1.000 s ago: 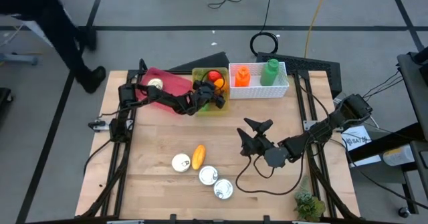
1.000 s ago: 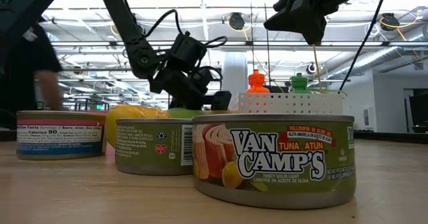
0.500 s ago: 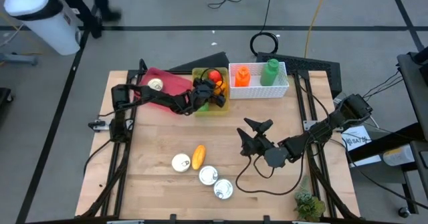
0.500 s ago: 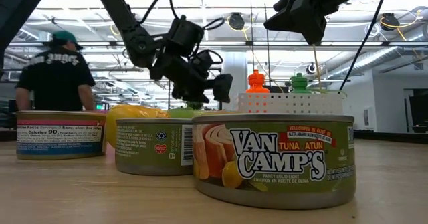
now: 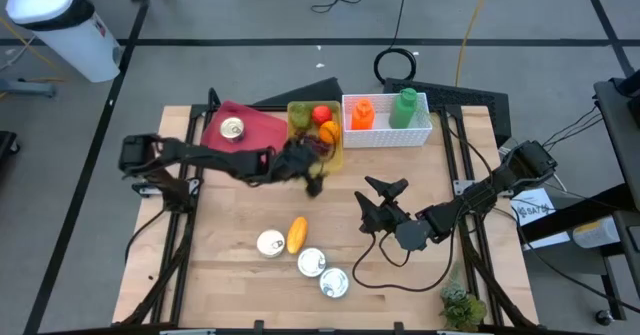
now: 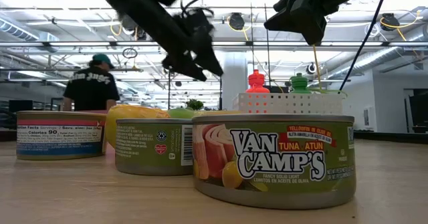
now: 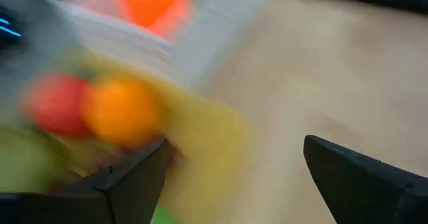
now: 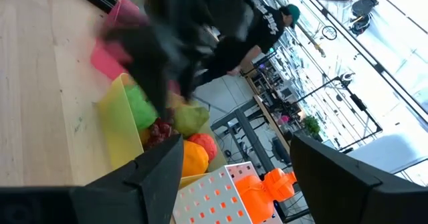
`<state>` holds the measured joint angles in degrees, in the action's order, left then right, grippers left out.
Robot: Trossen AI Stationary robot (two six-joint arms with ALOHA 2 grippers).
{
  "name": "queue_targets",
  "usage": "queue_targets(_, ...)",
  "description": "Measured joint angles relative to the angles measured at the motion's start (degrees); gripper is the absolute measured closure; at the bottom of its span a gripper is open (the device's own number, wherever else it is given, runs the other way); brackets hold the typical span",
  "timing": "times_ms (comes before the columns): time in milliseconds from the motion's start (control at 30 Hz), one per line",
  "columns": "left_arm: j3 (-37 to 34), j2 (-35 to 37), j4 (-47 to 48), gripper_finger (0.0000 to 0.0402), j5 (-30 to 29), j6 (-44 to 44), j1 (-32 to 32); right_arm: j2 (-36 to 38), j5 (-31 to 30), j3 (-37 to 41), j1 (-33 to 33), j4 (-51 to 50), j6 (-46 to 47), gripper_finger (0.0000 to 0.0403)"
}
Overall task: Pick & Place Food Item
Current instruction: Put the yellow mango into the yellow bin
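Two arms shared the table in the high view: the left gripper [image 5: 308,172] hung just at 6 o'clock of the yellow bin [image 5: 315,133], fingers spread wide and empty, likely so it could travel clear of the produce sorted there. At 6 o'clock from it, well apart, lay the yellow food item [image 5: 296,234] among three cans [image 5: 312,264], loose on the wood and apparently awaiting pickup. The right gripper [image 5: 378,203] waited mid-table, part open, holding nothing. From the low view, the left gripper [image 6: 195,49] rode high above the tuna can [image 6: 273,158], with the yellow food item [image 6: 137,116] behind the cans. The left wrist view showed both fingers [image 7: 130,177] parted over bare wood beside the bin's orange fruit [image 7: 120,112]. The right wrist view showed its fingers [image 8: 144,177] apart, facing the yellow bin [image 8: 124,127].
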<state>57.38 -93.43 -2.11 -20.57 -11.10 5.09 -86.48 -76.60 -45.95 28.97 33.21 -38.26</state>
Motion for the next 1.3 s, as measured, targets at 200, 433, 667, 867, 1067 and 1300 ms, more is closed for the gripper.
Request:
queue_targets(200, 0.0, 3.3, 16.3, 0.0049, 13.3, -16.1, -10.3, 0.0, 0.0, 0.0, 0.0, 0.0, 0.1, 0.0147)
queue_targets(433, 0.0, 0.2, 21.3, 0.0048, 11.8, -31.7, -21.3, 0.0, 0.1, 0.0, 0.0, 0.0, 1.6, 0.0149)
queue_targets(667, 0.0, -2.0, 24.5, 0.0049, 5.5, -43.5, -23.1, 0.0, 0.1, 0.0, 0.0, 0.0, 1.6, 0.0149)
queue_targets(867, 0.0, -4.2, 26.1, 0.0055, 5.5, -46.7, -22.4, 0.0, 0.1, 0.0, 0.0, 0.0, 1.6, 0.0149)
queue_targets(1067, 0.1, -7.5, 25.8, 0.0054, 5.9, -46.4, -22.0, 0.0, 0.1, 0.0, 0.0, 0.0, 1.7, 0.0149)
queue_targets(1300, 0.1, -7.0, 25.8, 0.0121, 8.0, -44.1, -19.9, 0.0, 0.2, 0.0, 0.0, 0.0, 3.1, 0.0149)
